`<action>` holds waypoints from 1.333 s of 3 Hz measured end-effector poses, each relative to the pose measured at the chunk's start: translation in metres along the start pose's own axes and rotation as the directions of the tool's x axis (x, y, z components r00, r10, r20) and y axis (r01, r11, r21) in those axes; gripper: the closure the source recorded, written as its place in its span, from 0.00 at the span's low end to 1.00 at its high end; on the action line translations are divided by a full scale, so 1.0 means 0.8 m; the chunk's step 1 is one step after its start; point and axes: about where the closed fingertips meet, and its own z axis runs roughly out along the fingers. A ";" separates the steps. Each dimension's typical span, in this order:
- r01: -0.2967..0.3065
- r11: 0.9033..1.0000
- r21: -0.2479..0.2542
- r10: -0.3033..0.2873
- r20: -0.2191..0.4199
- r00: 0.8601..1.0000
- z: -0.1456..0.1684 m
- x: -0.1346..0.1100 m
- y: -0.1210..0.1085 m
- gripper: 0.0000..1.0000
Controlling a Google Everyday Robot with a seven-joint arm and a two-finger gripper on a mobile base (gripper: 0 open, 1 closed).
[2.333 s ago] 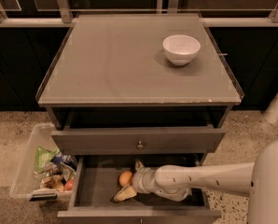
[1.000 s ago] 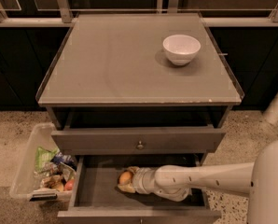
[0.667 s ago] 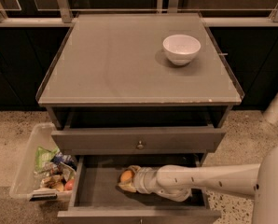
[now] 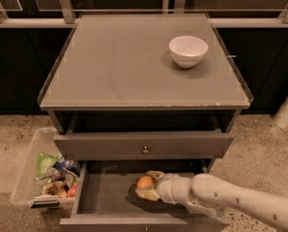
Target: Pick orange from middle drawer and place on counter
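Note:
The orange (image 4: 144,181) is held in the open middle drawer (image 4: 105,193), above its grey floor. My gripper (image 4: 147,185) reaches in from the right on a white arm. Its tan fingers (image 4: 155,175) sit above and below the orange and are closed on it. The orange is lifted off the drawer floor. The counter (image 4: 129,66) is the grey cabinet top above the drawers.
A white bowl (image 4: 188,50) stands on the counter at the back right. The shut drawer with a knob (image 4: 145,150) overhangs the open one. A clear bin (image 4: 29,172) with snack packets and a small red fruit (image 4: 72,191) sits on the floor to the left.
My fingers were spread beside the orange with one low on the drawer floor. They have since closed around the orange. The arm has moved up and to the right.

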 end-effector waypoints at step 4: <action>0.112 0.991 0.070 -0.118 0.076 0.990 -0.266 -0.111 -0.039 1.00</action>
